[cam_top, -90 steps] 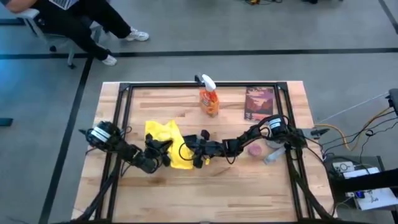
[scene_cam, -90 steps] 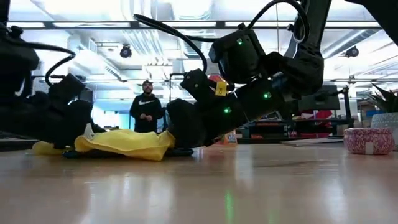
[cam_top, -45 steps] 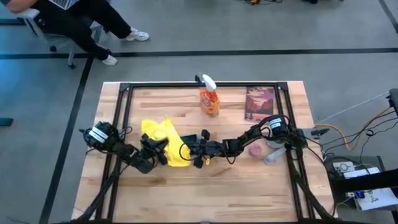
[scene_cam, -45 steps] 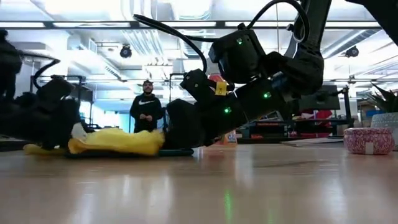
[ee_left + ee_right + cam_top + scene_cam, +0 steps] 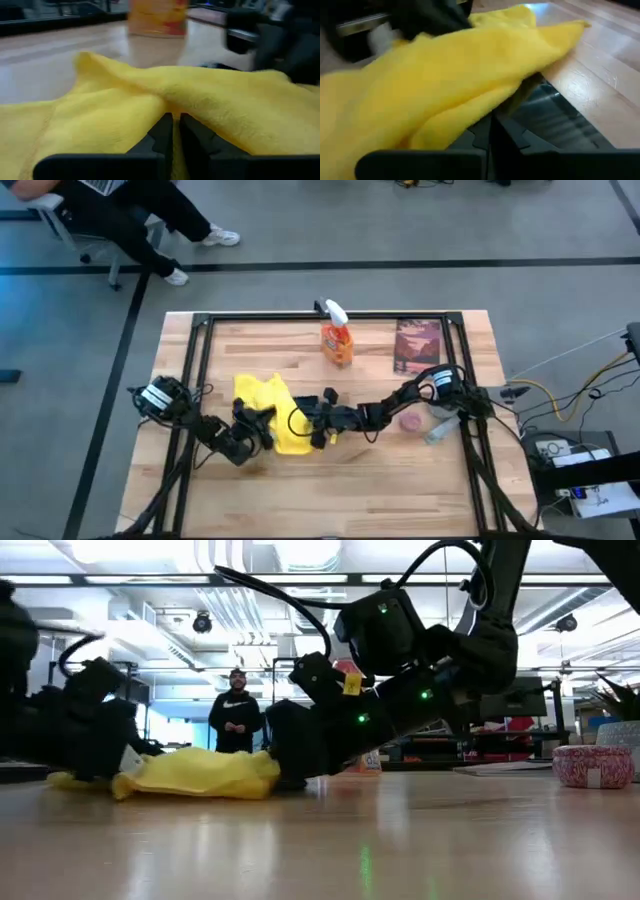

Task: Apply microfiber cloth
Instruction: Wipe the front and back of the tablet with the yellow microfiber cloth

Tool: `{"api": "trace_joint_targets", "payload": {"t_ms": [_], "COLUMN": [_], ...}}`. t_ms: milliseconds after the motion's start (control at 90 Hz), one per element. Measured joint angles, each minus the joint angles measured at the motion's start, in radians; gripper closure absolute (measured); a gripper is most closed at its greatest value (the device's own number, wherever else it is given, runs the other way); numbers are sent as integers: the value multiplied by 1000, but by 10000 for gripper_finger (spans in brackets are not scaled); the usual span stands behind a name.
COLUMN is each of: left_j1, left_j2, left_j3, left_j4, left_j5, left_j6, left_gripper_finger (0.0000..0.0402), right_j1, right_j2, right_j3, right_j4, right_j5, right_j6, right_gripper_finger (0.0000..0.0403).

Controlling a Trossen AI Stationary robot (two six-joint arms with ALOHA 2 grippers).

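Only the left gripper pinches the cloth – the wiping step looks under way.

From the left: the left gripper [image 5: 262, 427], fingers closed on a fold of the microfiber cloth [image 5: 266, 411], which lies bunched over a dark tablet [image 5: 555, 117] mid-table; the right gripper [image 5: 300, 423] is clamped on the tablet's edge. Next – probably dragging the cloth flat across the screen. Beyond, a spray bottle [image 5: 336, 339] on the wooden table [image 5: 400, 480]; a person [image 5: 236, 710] stands behind.

Microfiber cloth [image 5: 268, 411] lies mid-table between left gripper [image 5: 262, 425] and right gripper [image 5: 303, 418]; spray bottle [image 5: 336, 337] behind, book [image 5: 416, 346] far right.
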State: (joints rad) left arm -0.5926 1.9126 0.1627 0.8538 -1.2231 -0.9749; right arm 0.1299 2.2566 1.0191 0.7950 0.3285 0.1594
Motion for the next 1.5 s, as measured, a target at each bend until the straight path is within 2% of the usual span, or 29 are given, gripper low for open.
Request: {"api": "trace_joint_targets", "payload": {"t_ms": [167, 322, 556, 778, 900, 1078, 1178, 1322, 1433, 1500], "left_j1": [39, 35, 13, 25, 71, 204, 309, 472, 602, 679], "left_j2": [-4, -14, -32, -19, -16, -18, -21, -39, -67, -79], "left_j3": [-110, -132, -34, 79, 92, 84, 82, 77, 78, 78], "left_j4": [-24, -18, 112, 110, 85, 89, 145, 284, 302, 301], "left_j5": [-40, -43, 44, 123, 128, 146, 245, 522, 721, 802], "left_j6": [-128, -169, 43, 253, 272, 339, 453, 664, 724, 739], "left_gripper_finger": [382, 382, 381, 381, 381, 381, 381, 381, 381, 381], "right_j1": [-1, 0, 0, 0, 0, -1, -1, 0, 1, 0], "right_j2": [0, 0, 0, 0, 0, 0, 0, 0, 0, 0], "right_j3": [-2, -2, -3, -3, -3, -2, -2, -3, -2, -2], "right_j4": [-1, -1, -6, -5, -3, 0, -1, -1, 0, 0], "right_j5": [6, 7, 9, 10, 11, 16, 20, 12, 4, 5], "right_j6": [-1, -1, -3, -3, -3, -3, -3, -3, -3, -3], "right_gripper_finger": [403, 403, 403, 403, 403, 403, 403, 403, 403, 403]}}
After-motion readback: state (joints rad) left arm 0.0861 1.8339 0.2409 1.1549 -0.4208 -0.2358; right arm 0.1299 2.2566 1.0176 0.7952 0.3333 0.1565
